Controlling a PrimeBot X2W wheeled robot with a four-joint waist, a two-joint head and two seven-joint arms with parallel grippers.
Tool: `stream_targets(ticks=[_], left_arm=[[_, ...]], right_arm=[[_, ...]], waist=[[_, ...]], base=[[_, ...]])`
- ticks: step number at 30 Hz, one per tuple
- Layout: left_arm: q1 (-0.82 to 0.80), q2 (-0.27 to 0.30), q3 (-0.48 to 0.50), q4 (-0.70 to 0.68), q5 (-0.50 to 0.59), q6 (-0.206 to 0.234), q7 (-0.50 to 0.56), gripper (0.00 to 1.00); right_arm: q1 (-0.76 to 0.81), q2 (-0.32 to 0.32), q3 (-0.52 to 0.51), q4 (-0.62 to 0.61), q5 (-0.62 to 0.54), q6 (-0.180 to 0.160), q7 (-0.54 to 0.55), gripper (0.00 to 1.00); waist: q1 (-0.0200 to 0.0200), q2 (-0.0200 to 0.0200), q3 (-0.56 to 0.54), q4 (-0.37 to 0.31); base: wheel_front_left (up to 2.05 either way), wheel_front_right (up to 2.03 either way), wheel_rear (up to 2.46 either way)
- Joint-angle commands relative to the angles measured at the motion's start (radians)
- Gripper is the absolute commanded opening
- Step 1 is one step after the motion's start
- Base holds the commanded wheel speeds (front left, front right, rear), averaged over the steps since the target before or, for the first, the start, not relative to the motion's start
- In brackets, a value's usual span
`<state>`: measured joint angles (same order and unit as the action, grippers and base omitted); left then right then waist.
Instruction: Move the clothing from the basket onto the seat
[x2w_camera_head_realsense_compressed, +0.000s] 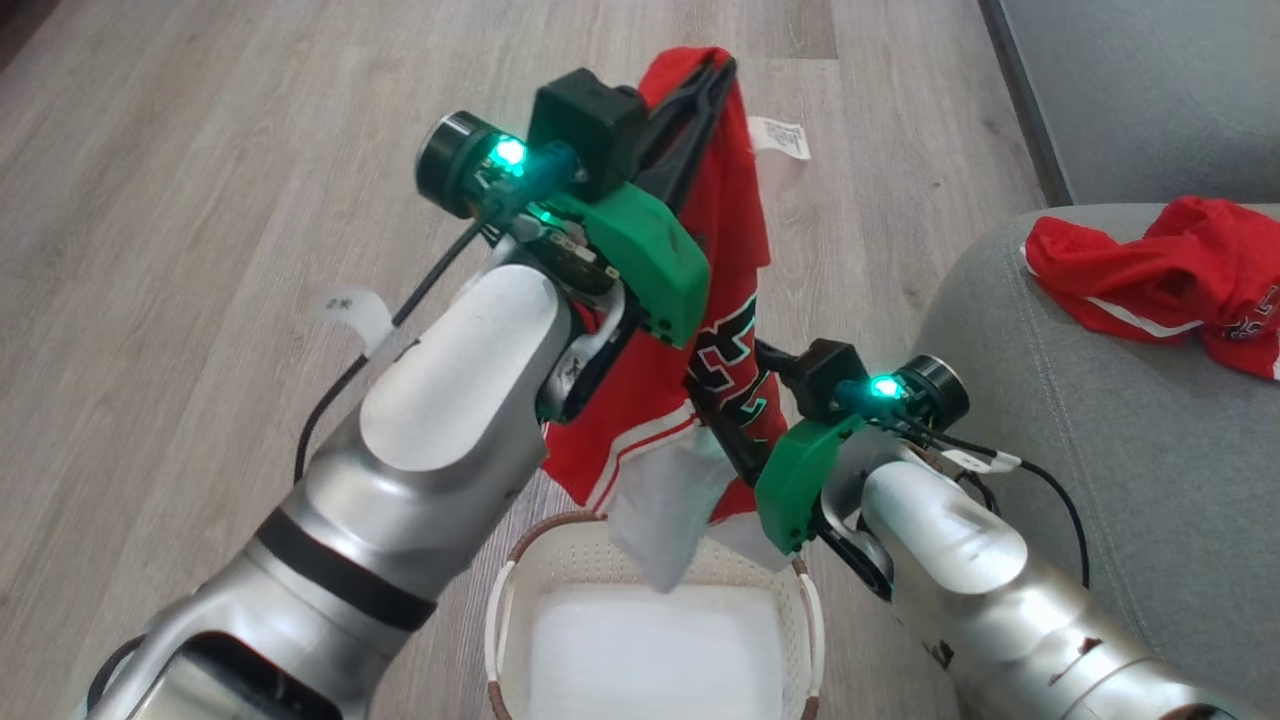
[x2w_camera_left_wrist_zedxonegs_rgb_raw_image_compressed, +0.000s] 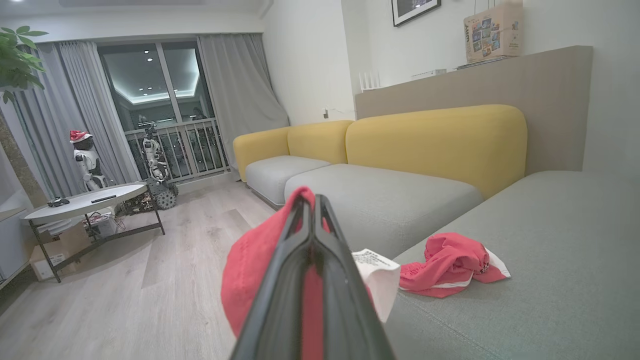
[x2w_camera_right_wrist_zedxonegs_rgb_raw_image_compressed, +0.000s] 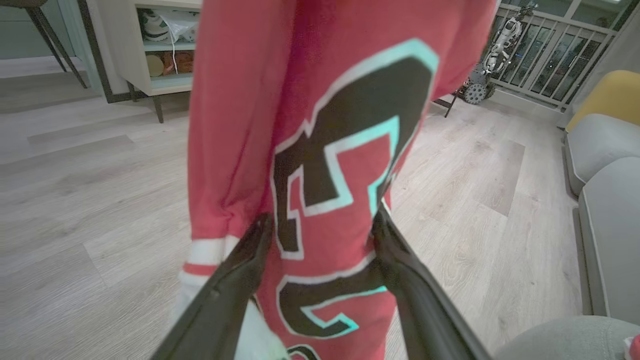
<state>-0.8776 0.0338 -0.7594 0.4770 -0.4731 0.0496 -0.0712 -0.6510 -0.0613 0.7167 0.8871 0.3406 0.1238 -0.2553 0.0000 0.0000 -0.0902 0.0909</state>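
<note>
The red jersey (x2w_camera_head_realsense_compressed: 735, 220) hangs above the cream basket (x2w_camera_head_realsense_compressed: 570, 560), its white label (x2w_camera_head_realsense_compressed: 778, 138) sticking out near the top. My left gripper (x2w_camera_head_realsense_compressed: 715, 75) is shut on the jersey's upper edge; in the left wrist view its fingertips (x2w_camera_left_wrist_zedxonegs_rgb_raw_image_compressed: 311, 200) pinch red cloth (x2w_camera_left_wrist_zedxonegs_rgb_raw_image_compressed: 250, 280). Lower down, my right gripper (x2w_camera_head_realsense_compressed: 705, 395) stands open, with the numbered jersey panel (x2w_camera_right_wrist_zedxonegs_rgb_raw_image_compressed: 240, 100) between its fingers (x2w_camera_right_wrist_zedxonegs_rgb_raw_image_compressed: 260, 235). The red shorts (x2w_camera_head_realsense_compressed: 1160, 270) with white trim lie crumpled on the grey-green seat (x2w_camera_head_realsense_compressed: 1100, 450), also visible as shorts (x2w_camera_left_wrist_zedxonegs_rgb_raw_image_compressed: 450, 265) on the seat (x2w_camera_left_wrist_zedxonegs_rgb_raw_image_compressed: 540, 225). The basket's white bottom shows bare.
Pale wooden floor (x2w_camera_head_realsense_compressed: 200, 200) spreads to the left and ahead. The sofa has yellow backrests (x2w_camera_left_wrist_zedxonegs_rgb_raw_image_compressed: 435, 140). A round low table (x2w_camera_left_wrist_zedxonegs_rgb_raw_image_compressed: 85, 202) stands far off by the window, and a cabinet (x2w_camera_right_wrist_zedxonegs_rgb_raw_image_compressed: 150, 45) on legs stands across the floor.
</note>
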Motion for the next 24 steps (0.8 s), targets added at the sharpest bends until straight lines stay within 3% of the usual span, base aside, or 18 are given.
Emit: stream_targets(ticks=[1,2,3,11,12,13,14,16,17,18,19,24], left_arm=[[-0.08,0.016,0.024,-0.04,-0.009,0.008,-0.01,0.0],[-0.084,0.016,0.015,-0.047,-0.019,0.013,-0.013,0.0],[-0.086,0.016,0.011,-0.049,-0.023,0.016,-0.014,0.0],[-0.058,0.029,0.017,-0.009,-0.038,0.039,-0.031,0.0],[-0.049,0.032,0.022,-0.003,-0.044,0.042,-0.034,0.06],[-0.039,0.036,0.024,0.004,-0.048,0.044,-0.037,0.2],[-0.039,0.036,0.024,0.004,-0.048,0.044,-0.037,0.2],[-0.017,0.042,0.032,0.016,-0.06,0.048,-0.047,0.49],[-0.005,0.045,0.035,0.023,-0.065,0.049,-0.053,0.75],[0.006,0.048,0.036,0.03,-0.069,0.048,-0.059,0.93],[0.018,0.051,0.037,0.037,-0.072,0.048,-0.067,1.0],[0.081,0.062,0.031,0.073,-0.087,0.039,-0.097,1.0]], right_arm=[[-0.052,0.011,0.018,-0.013,0.021,0.007,-0.006,0.85],[-0.064,0.011,0.032,-0.002,0.038,0.007,-0.006,0.24],[-0.07,0.011,0.033,0.003,0.043,0.007,-0.006,0.0],[-0.075,0.011,0.019,-0.006,0.051,0.007,-0.006,0.0],[-0.073,0.011,0.009,-0.011,0.054,0.007,-0.006,0.0],[-0.071,0.01,0.0,-0.015,0.056,0.007,-0.006,0.0],[-0.071,0.01,0.0,-0.015,0.056,0.007,-0.006,0.0],[-0.071,0.004,-0.012,-0.024,0.056,0.007,-0.006,0.0],[-0.072,0.0,-0.022,-0.03,0.057,0.007,-0.006,0.0],[-0.073,-0.004,-0.035,-0.035,0.059,0.007,-0.006,0.0],[-0.074,-0.009,-0.047,-0.041,0.06,0.007,-0.006,0.0],[-0.084,-0.037,-0.125,-0.066,0.053,0.007,-0.006,0.0]], waist=[[0.0,0.0,0.001,0.002],[0.0,0.0,0.001,0.004],[0.0,0.0,0.001,0.005],[0.0,0.0,-0.003,-0.009],[0.0,0.0,-0.003,-0.013],[0.0,0.0,-0.004,-0.018],[0.0,0.0,-0.004,-0.018],[0.0,0.0,-0.005,-0.029],[0.0,0.0,-0.005,-0.035],[0.0,0.0,-0.006,-0.04],[0.0,0.0,-0.006,-0.047],[0.0,0.0,-0.005,-0.083]], base=[[0.0,0.0,0.0],[0.0,0.0,0.0],[0.0,0.0,0.0],[0.0,0.0,0.0],[0.0,0.0,0.0],[0.0,0.0,0.0],[0.0,0.0,0.0],[0.0,0.0,0.0],[0.0,0.0,0.0],[0.0,0.0,0.0],[0.0,0.0,0.0],[0.0,0.0,0.0]])
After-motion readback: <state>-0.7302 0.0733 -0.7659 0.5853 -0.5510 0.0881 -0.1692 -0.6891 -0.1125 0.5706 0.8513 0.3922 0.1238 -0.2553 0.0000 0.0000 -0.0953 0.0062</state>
